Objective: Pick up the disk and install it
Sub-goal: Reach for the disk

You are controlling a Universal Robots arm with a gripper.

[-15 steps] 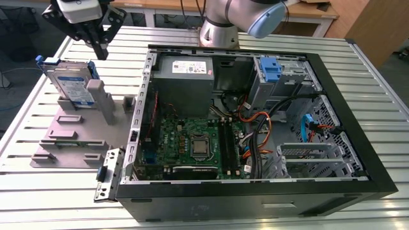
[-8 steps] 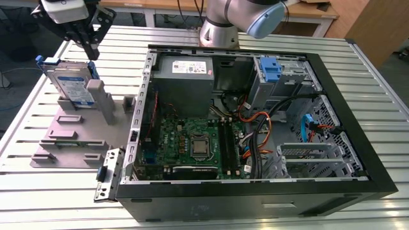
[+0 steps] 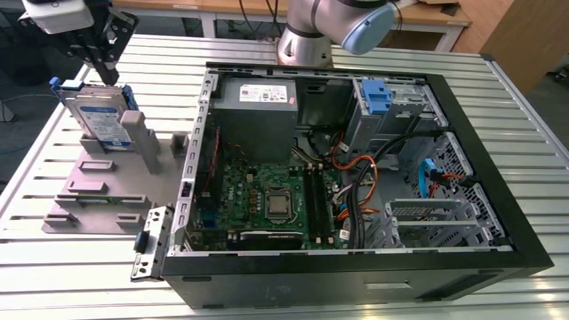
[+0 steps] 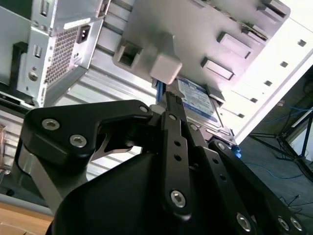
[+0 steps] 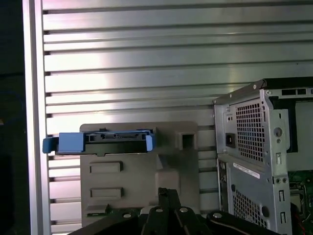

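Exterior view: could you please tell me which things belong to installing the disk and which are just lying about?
Belong to the job: the disk, standing upright in the grey holder; the tool at its top edge; the open computer case.
Just lying about: the metal bracket beside the case; the motherboard and cables inside it.

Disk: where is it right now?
At the exterior view's left, the disk stands on edge in the grey holder, beside the open computer case, with the hand just above it.
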